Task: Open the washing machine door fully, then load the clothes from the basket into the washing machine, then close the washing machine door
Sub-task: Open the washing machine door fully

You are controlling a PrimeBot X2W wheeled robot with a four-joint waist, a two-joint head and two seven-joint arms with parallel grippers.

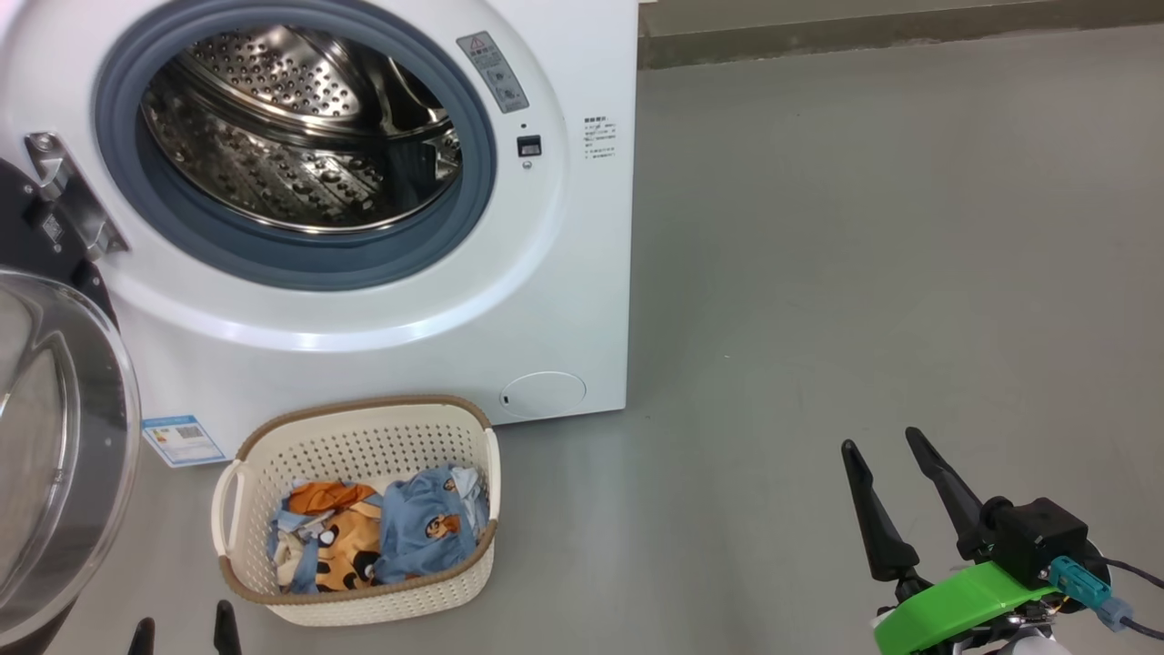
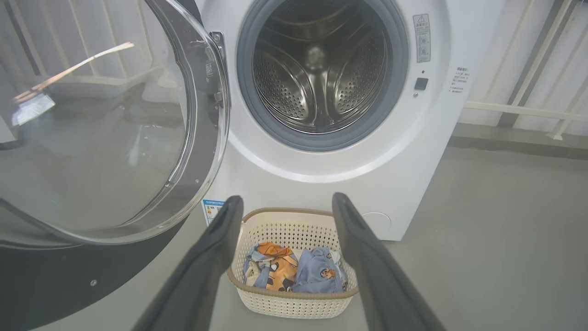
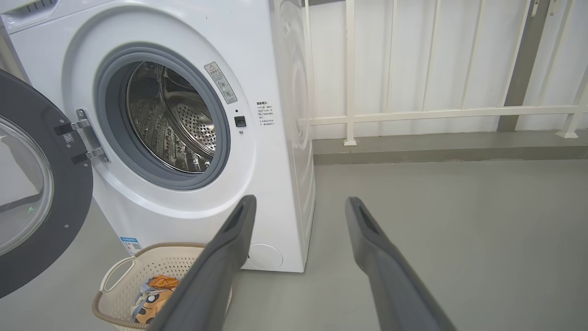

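A: Door status?
B: Round, black-rimmed glass washing machine door (image 1: 64,437) swung wide on its left hinge. Steel drum (image 1: 300,136) of the big white front-loading washing machine (image 1: 546,273) in plain view.
A: Load?
B: Light blue and orange printed clothes (image 1: 382,537) heaped in the small cream perforated plastic basket (image 1: 364,446), on the grey floor (image 1: 818,273) just before the machine.
A: Tools?
B: Both released, fingers spread. The left tool (image 2: 287,200) points toward the basket; the right tool (image 1: 882,441) is well off to the right.
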